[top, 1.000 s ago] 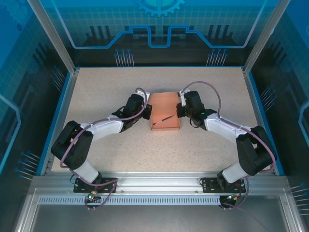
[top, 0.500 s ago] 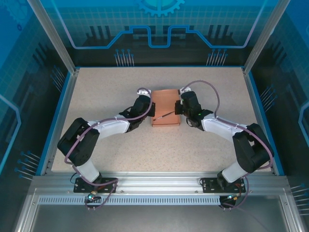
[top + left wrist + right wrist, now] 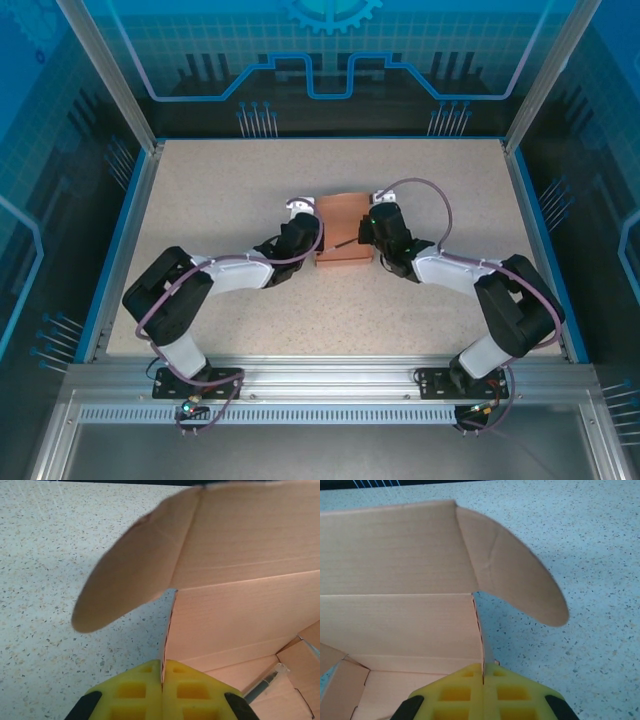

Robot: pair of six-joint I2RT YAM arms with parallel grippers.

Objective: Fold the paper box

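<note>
The paper box (image 3: pixel 343 215) sits near the middle of the table (image 3: pixel 220 190) between the two arms, half raised, its back panel and side walls standing. From here it looks like thin salmon card: very light, springy along its creases, and quick to dent or slide on the speckled top if pushed from one side only. The left gripper (image 3: pixel 162 677) has its yellow pads pressed together on the upper edge of the left side wall, and the right gripper (image 3: pixel 483 675) is clamped the same way on the right wall (a sensible hold, I'd say, close to the corner folds). A rounded flap (image 3: pixel 125 585) splays outward by each corner. A thin dark stick (image 3: pixel 345 242) lies inside on the box floor and may obstruct the panels folding in.
</note>
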